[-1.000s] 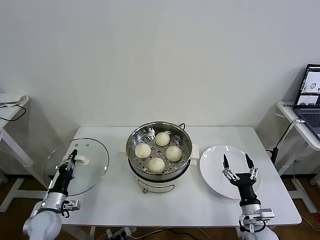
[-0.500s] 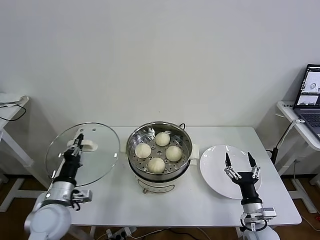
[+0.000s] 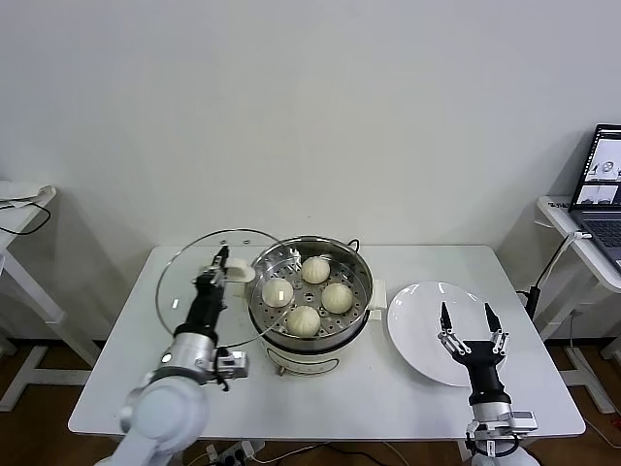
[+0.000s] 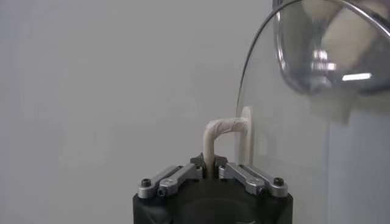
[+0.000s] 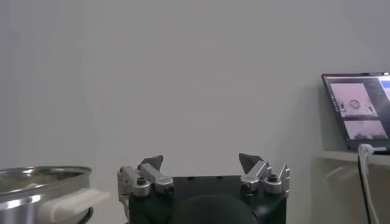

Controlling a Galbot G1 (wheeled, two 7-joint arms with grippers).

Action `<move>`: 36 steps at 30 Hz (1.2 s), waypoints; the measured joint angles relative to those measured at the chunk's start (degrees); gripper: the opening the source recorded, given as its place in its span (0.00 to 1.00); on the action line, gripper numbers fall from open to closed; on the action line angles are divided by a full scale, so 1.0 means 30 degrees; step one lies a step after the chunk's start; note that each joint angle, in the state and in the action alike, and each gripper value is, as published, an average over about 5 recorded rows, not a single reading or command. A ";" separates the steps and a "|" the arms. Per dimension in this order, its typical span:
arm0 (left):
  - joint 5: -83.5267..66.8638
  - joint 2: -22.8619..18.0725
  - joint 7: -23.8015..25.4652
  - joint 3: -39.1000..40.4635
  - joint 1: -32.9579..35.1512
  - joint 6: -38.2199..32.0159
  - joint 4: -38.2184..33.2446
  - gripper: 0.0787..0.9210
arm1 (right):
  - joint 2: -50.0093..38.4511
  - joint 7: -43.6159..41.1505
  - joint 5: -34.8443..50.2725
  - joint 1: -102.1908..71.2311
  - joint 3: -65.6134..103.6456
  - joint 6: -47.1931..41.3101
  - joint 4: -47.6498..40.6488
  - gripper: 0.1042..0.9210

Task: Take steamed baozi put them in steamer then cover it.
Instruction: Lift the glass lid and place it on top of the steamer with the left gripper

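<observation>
- Clearly, from the head view: left gripper (image 3: 220,260) clamped on the cream handle (image 3: 236,273) of the glass lid (image 3: 194,282), held tilted and clear of the table (image 3: 408,398), its far edge overlapping the rim of the steamer (image 3: 309,291) just beside the gripper. Likely carried by the handle so the glass can be set flat over the pot.
- All four steamed baozi (image 3: 304,319) seated on the perforated tray inside the steamer, to the right of the left gripper; loading judged done, covering the step in hand.
- Right gripper (image 3: 467,320) hanging with fingers spread apart over the white plate (image 3: 417,311), holding nothing; steamer well off to its left. Seemingly parked out of the lid's path.
- Laptop (image 3: 604,184) on a side table, far to the right of that gripper.
- From the left wrist view: fingers together on the bent cream handle (image 4: 214,137), glass lid (image 4: 304,122) rising just beyond the fingertips, steamer (image 4: 332,45) seen through the glass farther on.
- From the right wrist view: right gripper (image 5: 204,163) with fingers wide apart and empty; a slice of the steamer (image 5: 36,182) rim and its side handle off to one side, laptop (image 5: 359,109) to the other.
- Next move, by judgement: needs the lid levelled and centred over the rim before release, lest it land skewed.
</observation>
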 measured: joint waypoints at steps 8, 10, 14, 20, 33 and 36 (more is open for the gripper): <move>0.0454 -0.0507 0.0655 0.3213 -0.2465 0.1757 0.1072 0.13 | 0.0344 0.0036 -0.0354 -0.0226 0.0114 0.0023 0.0039 0.88; 0.0595 -0.0715 0.0766 0.3842 -0.2966 0.2041 0.1408 0.13 | 0.0399 0.0045 -0.0441 -0.0240 0.0109 0.0024 0.0036 0.88; 0.0954 -0.1273 0.0945 0.4889 -0.3833 0.2496 0.2134 0.13 | 0.0503 0.0058 -0.0618 -0.0261 0.0084 0.0025 0.0021 0.88; 0.1535 -0.2290 0.1088 0.5890 -0.4858 0.2987 0.3320 0.13 | 0.0603 0.0064 -0.0842 -0.0305 0.0069 0.0025 -0.0052 0.88; 0.2626 -0.4233 0.1129 0.6407 -0.5844 0.3227 0.5662 0.13 | 0.0747 0.0072 -0.1134 -0.0322 0.0085 0.0051 -0.0237 0.88; 0.2827 -0.4549 0.1104 0.6413 -0.5903 0.3221 0.6077 0.13 | 0.0753 0.0072 -0.1159 -0.0302 0.0088 0.0052 -0.0277 0.88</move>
